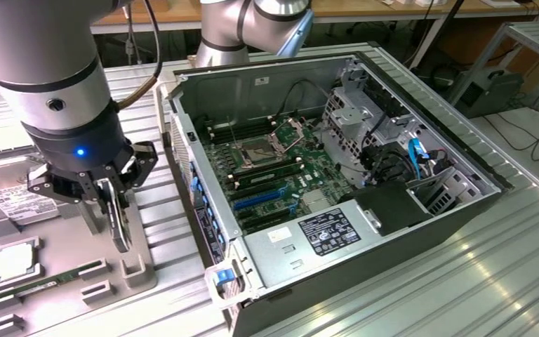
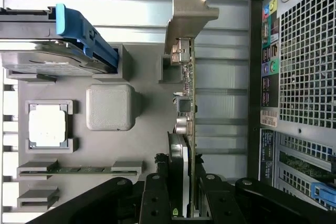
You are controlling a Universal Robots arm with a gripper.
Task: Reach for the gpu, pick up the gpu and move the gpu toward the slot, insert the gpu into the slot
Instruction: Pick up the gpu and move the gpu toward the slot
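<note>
The gpu (image 1: 120,226) stands on edge over the grey parts tray (image 1: 110,281) at the exterior view's left, beside the open computer case (image 1: 344,175). My gripper (image 1: 110,209) comes down on it from above, shut on the card's body. In the wrist view the gpu (image 2: 190,103) runs edge-on away from my gripper (image 2: 185,200), and its silver end bracket (image 2: 190,17) is at the far end. One finger (image 2: 157,192) presses on the fan side. Whether the card still rests in its tray holder I cannot tell. The blue slot (image 1: 255,200) lies on the motherboard inside the case.
On the tray lie a silver hard drive (image 1: 15,200) with a blue caddy (image 2: 84,32), a processor (image 2: 48,125) and a green memory stick (image 2: 79,170). The case's perforated rear panel (image 2: 304,66) stands close beside the card. The case wall (image 1: 187,161) rises between tray and motherboard.
</note>
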